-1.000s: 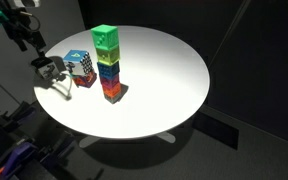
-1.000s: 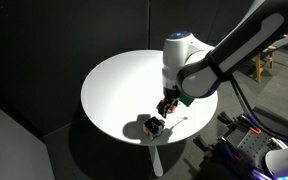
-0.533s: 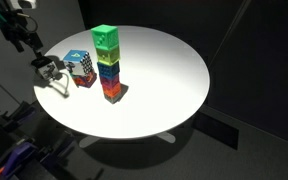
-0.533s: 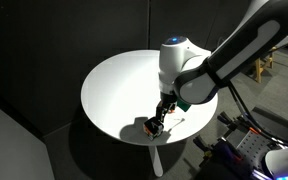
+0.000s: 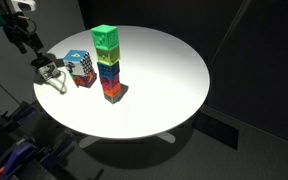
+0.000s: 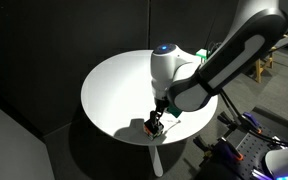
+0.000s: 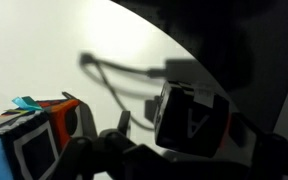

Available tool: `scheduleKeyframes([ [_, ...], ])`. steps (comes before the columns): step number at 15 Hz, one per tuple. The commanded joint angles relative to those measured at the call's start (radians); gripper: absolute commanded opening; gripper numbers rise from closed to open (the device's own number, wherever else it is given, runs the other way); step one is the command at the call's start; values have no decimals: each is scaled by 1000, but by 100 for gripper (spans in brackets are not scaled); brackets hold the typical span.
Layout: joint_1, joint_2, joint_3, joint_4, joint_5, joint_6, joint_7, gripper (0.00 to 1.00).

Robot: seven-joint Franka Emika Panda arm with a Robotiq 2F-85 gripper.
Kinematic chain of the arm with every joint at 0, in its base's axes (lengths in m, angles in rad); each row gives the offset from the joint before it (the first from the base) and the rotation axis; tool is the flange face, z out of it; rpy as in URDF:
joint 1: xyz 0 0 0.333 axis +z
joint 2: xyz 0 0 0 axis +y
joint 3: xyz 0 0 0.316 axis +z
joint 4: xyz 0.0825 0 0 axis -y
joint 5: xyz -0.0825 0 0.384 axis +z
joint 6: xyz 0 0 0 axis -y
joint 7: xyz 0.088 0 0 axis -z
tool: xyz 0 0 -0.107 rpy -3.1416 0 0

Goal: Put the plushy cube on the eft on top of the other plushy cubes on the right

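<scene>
The plushy cube (image 5: pixel 52 73), small, black and white, sits near the table's edge; it also shows in the other exterior view (image 6: pixel 153 127). In the wrist view it is dark with a letter A (image 7: pixel 190 117). My gripper (image 6: pixel 161 113) hangs just above it and looks open, with one finger (image 7: pixel 124 125) beside the cube. In an exterior view the gripper (image 5: pixel 39 58) is up-left of the cube. The other plushy cubes (image 5: pixel 80 67), blue-topped, checkered and red below, stand close beside it and fill the wrist view's lower left (image 7: pixel 29 145).
A tall multicoloured tower (image 5: pixel 107 64) with a green top stands just past the blue-topped block. The round white table (image 5: pixel 169 80) drops off close to the small cube. Dark walls surround the table.
The arm has swung lower and closer over the small cube. The cube, the block and the tower have not moved.
</scene>
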Motion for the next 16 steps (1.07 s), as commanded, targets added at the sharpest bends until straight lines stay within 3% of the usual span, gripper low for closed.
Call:
scheduleKeyframes([
  [1,39,44,-33,43,-41,19,76,100],
  [16,118,173,-92,142,-33,67,74,100],
])
